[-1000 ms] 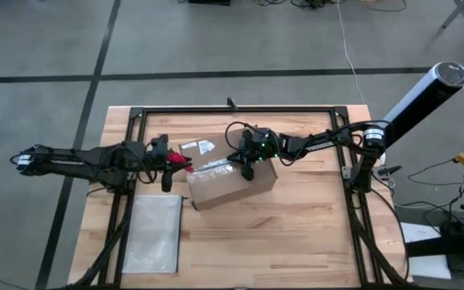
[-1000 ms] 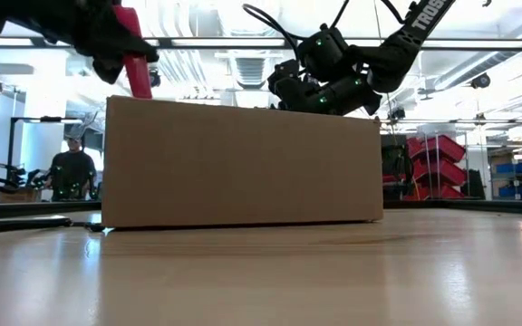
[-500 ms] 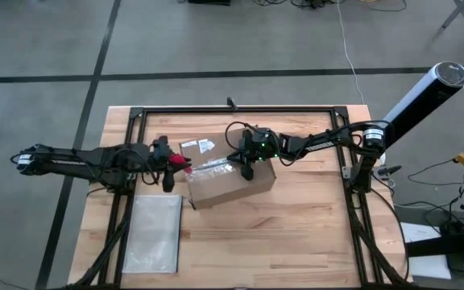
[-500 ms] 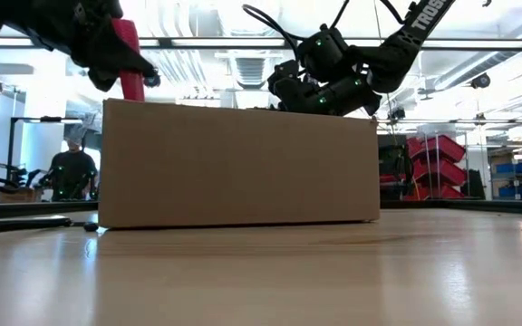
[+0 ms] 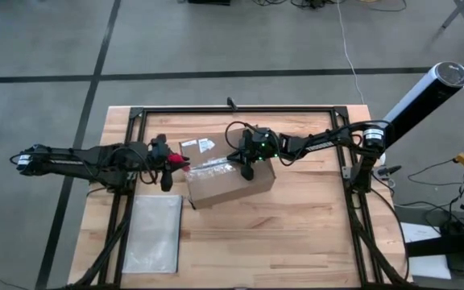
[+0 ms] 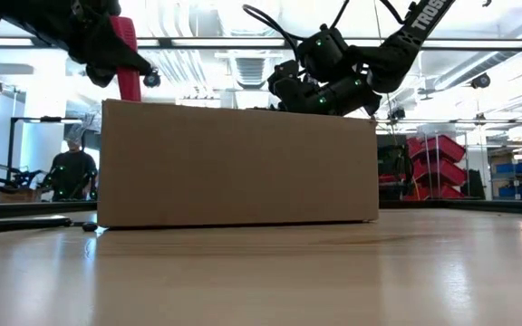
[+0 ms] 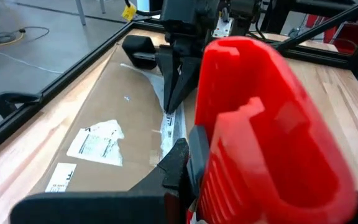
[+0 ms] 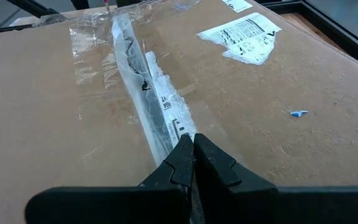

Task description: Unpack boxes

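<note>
The brown cardboard box [image 5: 232, 187] stands on its bottom in the middle of the table. A clear tape seam and a white label [image 8: 244, 34] show on its top. My left gripper [image 5: 170, 167] hovers at the box's left end, shut on a red utility knife [image 7: 266, 130]. In the low view the knife [image 6: 127, 59] rises above the box's top left edge. My right gripper [image 8: 194, 155] is shut, its tips on the box top at the seam. My left gripper pinches the red knife's body [image 7: 207, 168] between its two fingers, coming from the table's left and slanting down. The knife is clear of the table. Its lower end [image 6: 130, 93] is at the box's top left edge; whether it touches I cannot tell. My right gripper rests its shut fingertips [image 8: 188, 149] on the crumpled tape seam [image 8: 169, 118] along the middle of the box top. The fingers come from the table's right, slanting down, roughly along the seam. The box stays flat on the table.
A flat translucent grey-white zip pouch [image 5: 153, 234] lies on the table near the front left. A black frame [image 5: 240, 109] runs around the work area. A person [image 6: 71, 167] stands far off in the room behind.
The red knife in my left gripper has tipped a little more upright at the box's top left edge. In the low view the box has shifted slightly toward the table's left.
</note>
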